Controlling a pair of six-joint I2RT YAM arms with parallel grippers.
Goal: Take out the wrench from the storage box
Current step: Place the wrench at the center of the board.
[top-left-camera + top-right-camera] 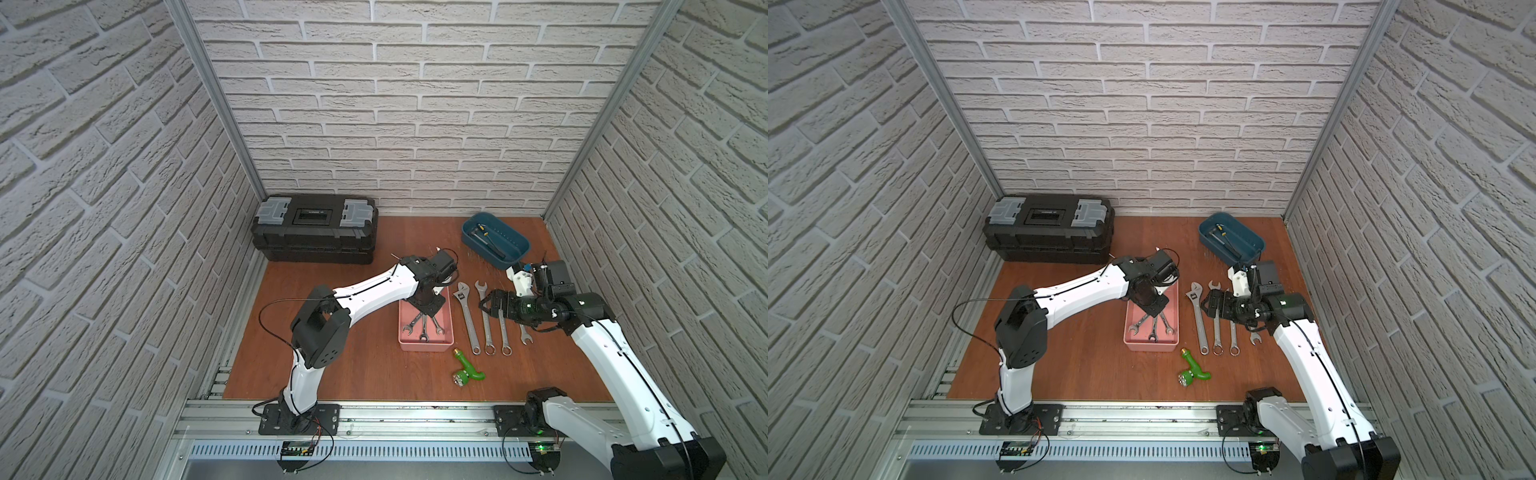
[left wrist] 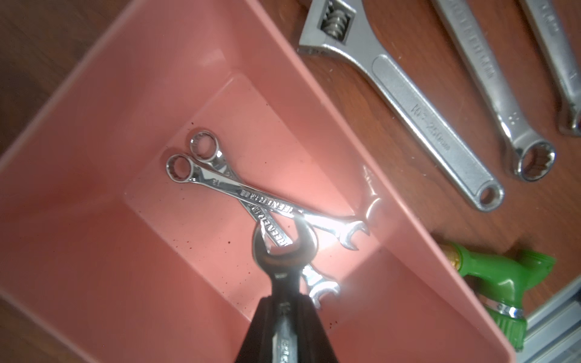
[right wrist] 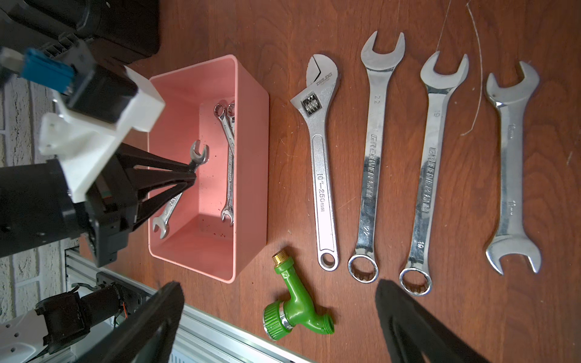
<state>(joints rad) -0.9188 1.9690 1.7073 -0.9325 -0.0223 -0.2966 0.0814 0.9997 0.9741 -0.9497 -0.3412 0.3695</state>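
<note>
In both top views my left gripper point(image 1: 427, 306) points straight down into the small pink rectangular plastic storage box point(image 1: 424, 346), its tips hidden under the wrist. My right gripper point(image 1: 489, 306) hovers over a row of large steel spanners point(image 1: 488, 334) on the brown wooden tabletop point(image 1: 332, 365), on the box's far side from the left gripper. From the left wrist, the jaws are pinched narrow on the shaft of a small chrome double open-ended wrench point(image 2: 284, 248). Its free end overlaps two crossed chrome ring wrenches point(image 2: 220, 185) just beyond the tips, all inside the box; I cannot tell whether they touch. From the right wrist, the right gripper's fingers point(image 3: 405, 314) stand wide with nothing gripped, a green plastic tap point(image 3: 295, 301) lies on the table between them, and the held wrench sits tilted within the box walls.
</note>
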